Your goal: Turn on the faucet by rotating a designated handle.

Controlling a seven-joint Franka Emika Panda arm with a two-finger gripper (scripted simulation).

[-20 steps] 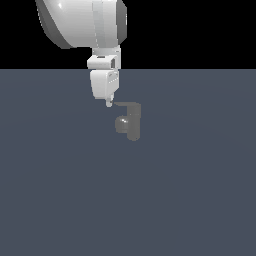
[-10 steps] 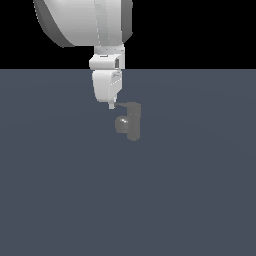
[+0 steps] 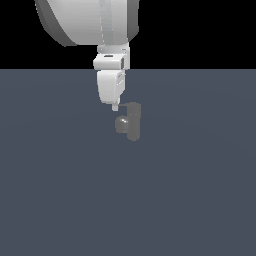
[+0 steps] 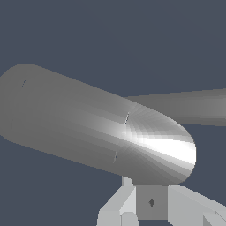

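dull grey, the faucet (image 3: 132, 121) stands mid-scene on the dark floor, its handle (image 3: 126, 105) pointing to the exterior view's left where the gripper (image 3: 115, 106) touches its tip, jaw spread impossible to tell; judging by this, contact is made and a sideways sweep comes next

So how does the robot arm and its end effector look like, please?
The arm is glossy white with large rounded grey-shaded links. It narrows to a boxy white wrist block, then a tapered white end effector with pale angular fingers. No cables or markings show.
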